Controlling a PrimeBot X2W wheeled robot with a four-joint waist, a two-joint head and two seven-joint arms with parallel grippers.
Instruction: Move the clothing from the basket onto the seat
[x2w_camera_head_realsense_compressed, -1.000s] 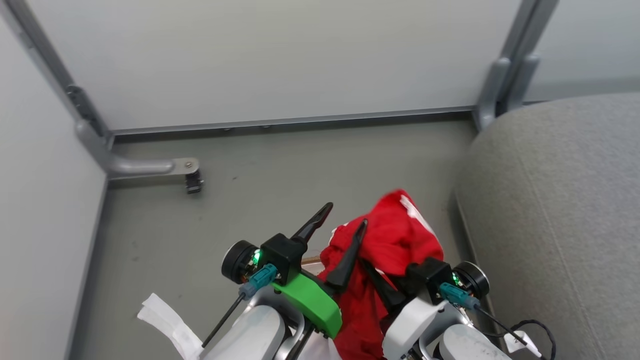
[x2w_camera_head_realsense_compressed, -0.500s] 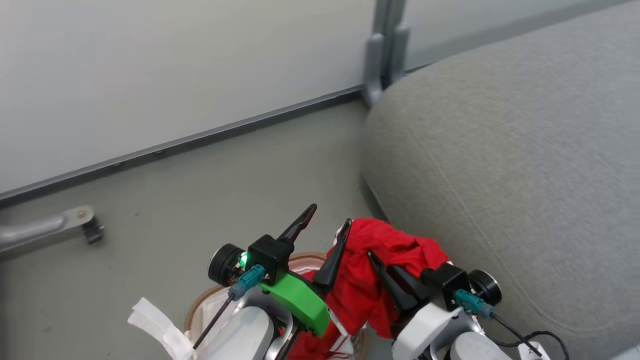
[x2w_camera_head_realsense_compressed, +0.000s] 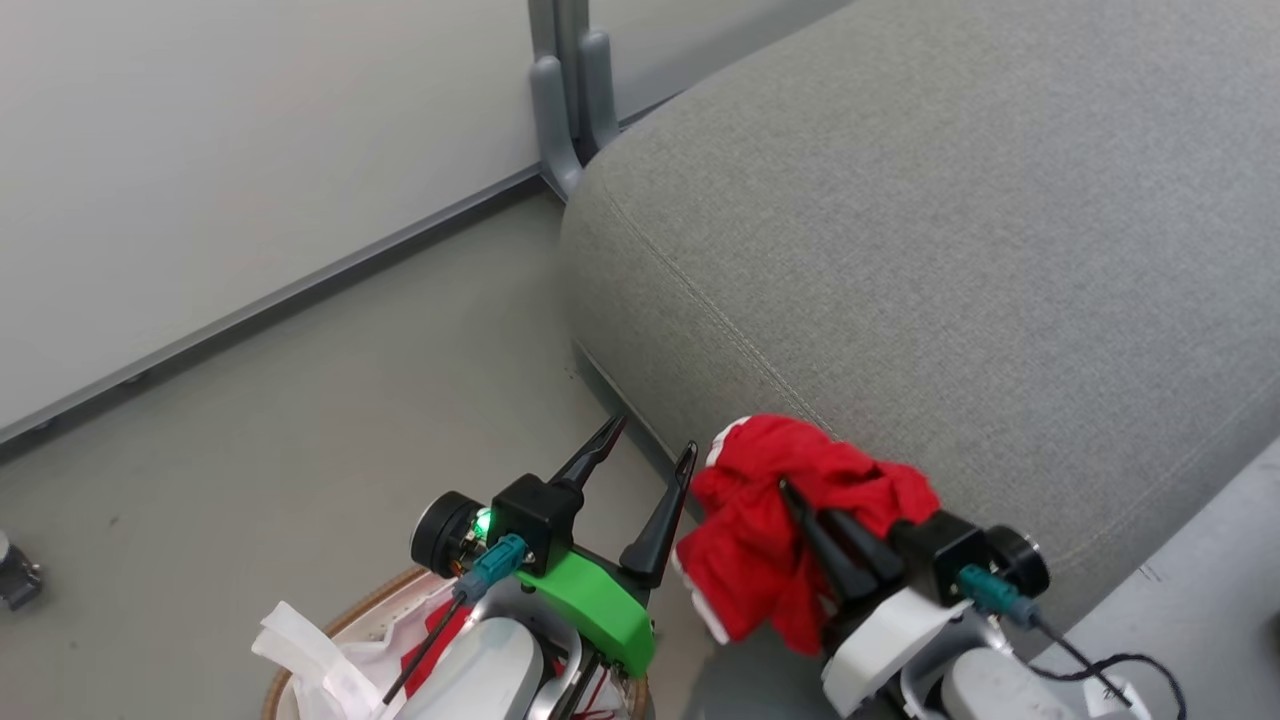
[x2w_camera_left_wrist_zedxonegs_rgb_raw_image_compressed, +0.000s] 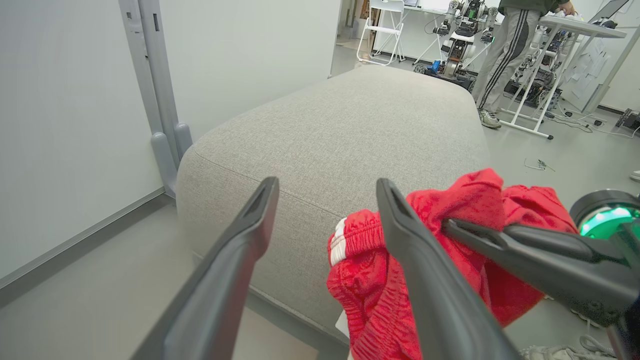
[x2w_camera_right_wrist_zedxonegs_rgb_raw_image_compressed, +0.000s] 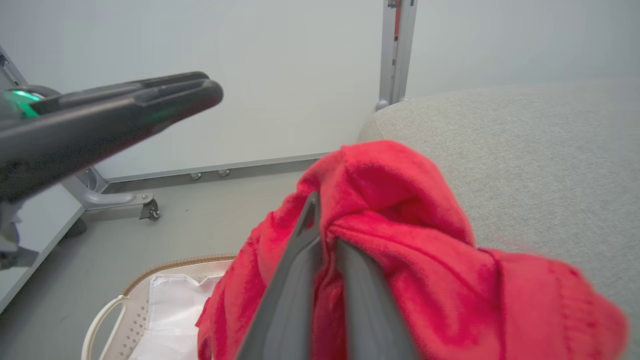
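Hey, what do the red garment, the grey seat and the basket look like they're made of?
The red garment looks like soft matte knit fabric: it bunches into folds and has a gathered white-striped band. The seat looks like grey woven upholstery, matte, with visible weave and a stitched seam. The basket is probably smooth white plastic with punched holes; its brown rim looks woven, though the material is unclear.

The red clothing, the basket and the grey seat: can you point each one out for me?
red clothing (x2w_camera_head_realsense_compressed: 740, 560): head view, middle of the bunched red fabric.
basket (x2w_camera_right_wrist_zedxonegs_rgb_raw_image_compressed: 175, 263): right wrist view, on its brown rim.
seat (x2w_camera_head_realsense_compressed: 950, 250): head view, bare top of the grey cushion.
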